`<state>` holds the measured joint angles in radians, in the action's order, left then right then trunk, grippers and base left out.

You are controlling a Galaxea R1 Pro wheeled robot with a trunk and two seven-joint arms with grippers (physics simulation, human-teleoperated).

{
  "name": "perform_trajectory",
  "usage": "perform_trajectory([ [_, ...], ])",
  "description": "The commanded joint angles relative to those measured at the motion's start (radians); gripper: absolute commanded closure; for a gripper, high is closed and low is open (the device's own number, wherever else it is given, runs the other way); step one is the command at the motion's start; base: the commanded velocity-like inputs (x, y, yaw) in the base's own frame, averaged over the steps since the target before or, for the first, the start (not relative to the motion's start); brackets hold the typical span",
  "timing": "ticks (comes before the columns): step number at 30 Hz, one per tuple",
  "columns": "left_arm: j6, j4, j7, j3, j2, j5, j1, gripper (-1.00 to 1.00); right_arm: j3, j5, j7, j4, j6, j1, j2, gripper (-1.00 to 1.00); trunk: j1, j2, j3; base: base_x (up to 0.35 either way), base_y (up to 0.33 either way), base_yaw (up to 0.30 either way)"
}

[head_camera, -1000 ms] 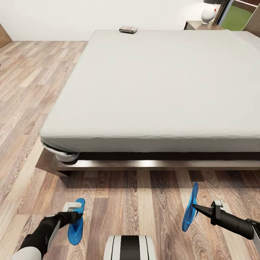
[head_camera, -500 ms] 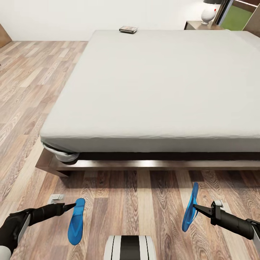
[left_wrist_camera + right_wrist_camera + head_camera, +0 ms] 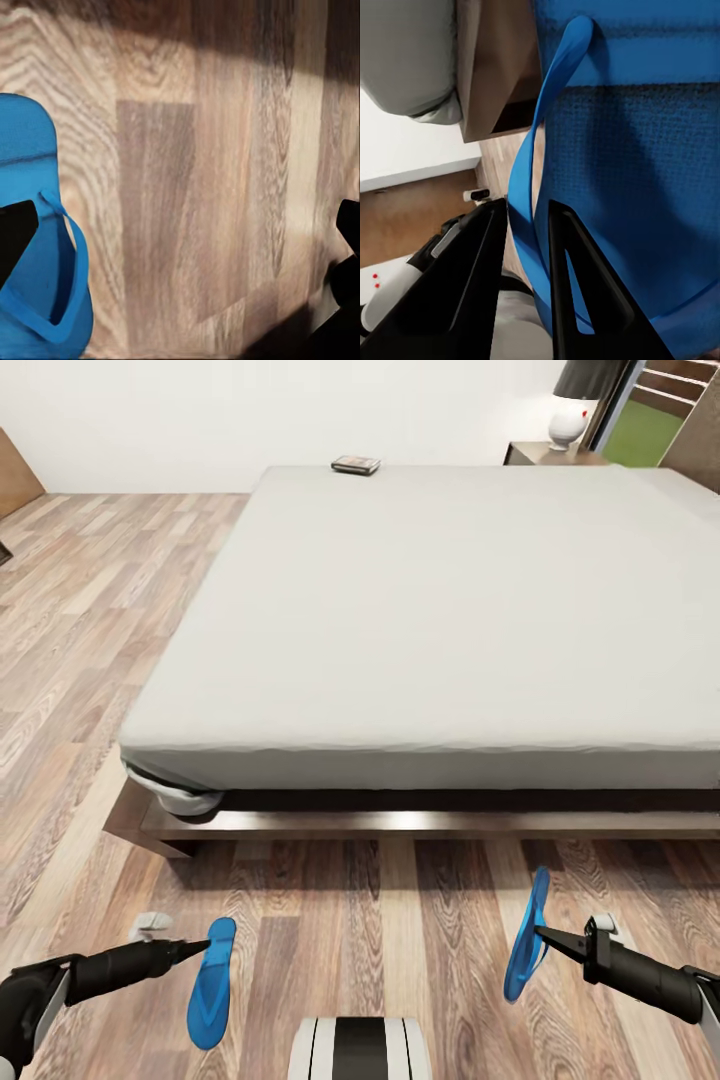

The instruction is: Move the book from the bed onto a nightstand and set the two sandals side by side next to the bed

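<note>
The bed [image 3: 440, 610] carried the book [image 3: 356, 464] at its far edge, unmoved. One sandal [image 3: 211, 983] lay flat on the floor beside the left gripper [image 3: 205, 943], fingers apart. The right gripper [image 3: 540, 932] pinched the other sandal [image 3: 526, 935] on edge, unplaced.

- The left arm, black-sleeved with a white cuff near the wrist, reaches in low from the head view's lower left, stretched almost level toward the middle.
- The left gripper [image 3: 197, 949] tapers to dark fingers whose tip touches the edge of a bright blue flat flip-flop [image 3: 210, 983] lying on the floor; in the left wrist view its dark fingers [image 3: 15, 236] stand wide apart.
- The right arm, black with a pale bracket at the wrist, comes in from the lower right.
- The right gripper [image 3: 545, 937] has its two black fingers [image 3: 472, 270] drawn close around the thong strap of a second blue flip-flop [image 3: 525, 935], which stands on edge, apparently lifted off the floor.
- The white and black trunk top [image 3: 360, 1047] sits at the bottom centre.
</note>
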<state>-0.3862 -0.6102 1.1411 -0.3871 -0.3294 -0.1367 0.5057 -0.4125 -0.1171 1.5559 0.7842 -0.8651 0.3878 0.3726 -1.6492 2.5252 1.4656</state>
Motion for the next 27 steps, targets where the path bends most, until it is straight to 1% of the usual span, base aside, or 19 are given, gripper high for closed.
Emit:
perform_trajectory([
  [1,0.001,0.038,0.013,-0.015,0.001,-0.009,0.0,-1.0,0.0,-0.001,0.004,0.0,-0.012,0.0,0.0,1.0,0.001,0.0,-0.003,0.0,0.0,0.0],
  [2,0.027,0.079,0.018,-0.03,0.0,-0.01,-0.001,-1.0,0.0,-0.001,0.003,0.0,-0.012,0.0,0.0,1.0,0.001,0.0,-0.007,0.0,0.0,0.0],
  [3,0.056,0.101,0.021,-0.043,0.001,-0.01,-0.002,-1.0,0.001,0.0,0.002,0.0,-0.011,0.0,-0.001,1.0,0.001,0.0,-0.007,0.0,0.0,0.0],
  [4,0.069,0.111,0.022,-0.05,0.001,-0.01,-0.002,-1.0,0.002,0.0,0.002,-0.001,-0.011,0.0,-0.001,1.0,0.001,0.0,-0.007,0.0,0.0,0.0],
  [7,0.088,0.126,0.022,-0.06,0.004,-0.011,-0.002,-1.0,0.003,0.0,0.002,-0.001,-0.01,0.0,-0.001,1.0,0.001,0.0,-0.007,0.0,0.0,0.0],
  [13,0.094,0.132,0.022,-0.063,0.007,-0.012,-0.003,-1.0,0.007,0.005,-0.002,-0.008,-0.002,0.0,0.0,1.0,0.001,0.0,-0.007,0.0,0.0,0.0],
  [15,0.095,0.132,0.022,-0.064,0.007,-0.012,-0.003,-1.0,0.007,0.016,-0.007,-0.008,0.001,0.0,0.0,1.0,0.001,0.0,-0.007,0.0,0.0,0.0],
  [16,0.095,0.133,0.023,-0.064,0.007,-0.012,-0.003,-1.0,0.007,0.04,-0.016,-0.005,0.002,0.0,-0.002,1.0,0.001,0.0,-0.007,0.0,0.0,0.0],
  [17,0.095,0.132,0.023,-0.064,0.007,-0.012,-0.003,-1.0,0.007,0.053,-0.021,-0.003,0.002,0.0,-0.002,1.0,0.001,0.0,-0.007,0.0,0.0,0.0],
  [18,0.096,0.133,0.024,-0.064,0.007,-0.012,-0.003,-1.0,0.007,0.104,-0.042,0.002,0.003,0.0,-0.002,1.0,0.001,0.0,-0.007,0.0,0.0,0.0],
  [19,0.096,0.133,0.024,-0.064,0.007,-0.012,-0.003,-1.0,0.006,0.166,-0.073,0.016,0.003,0.0,-0.003,1.0,0.001,0.0,-0.007,0.0,0.0,0.0],
  [21,0.096,0.133,0.024,-0.064,0.007,-0.012,-0.003,-1.0,0.005,0.244,-0.123,0.059,0.002,0.0,-0.003,1.0,0.001,0.0,-0.007,0.0,0.0,0.0],
  [23,0.096,0.133,0.025,-0.064,0.007,-0.012,-0.003,-1.0,0.006,0.374,-0.249,0.175,-0.005,0.0,-0.006,1.0,0.001,0.0,-0.007,0.0,0.0,0.0],
  [26,0.096,0.133,0.025,-0.064,0.007,-0.011,-0.003,-1.0,0.006,0.451,-0.322,0.209,-0.009,0.0,-0.007,1.0,0.001,0.0,-0.007,0.0,0.0,0.0],
  [27,0.096,0.133,0.025,-0.063,0.007,-0.011,-0.003,-1.0,0.006,0.469,-0.341,0.213,-0.01,0.0,-0.008,1.0,0.001,0.0,-0.007,0.0,0.0,0.0],
])
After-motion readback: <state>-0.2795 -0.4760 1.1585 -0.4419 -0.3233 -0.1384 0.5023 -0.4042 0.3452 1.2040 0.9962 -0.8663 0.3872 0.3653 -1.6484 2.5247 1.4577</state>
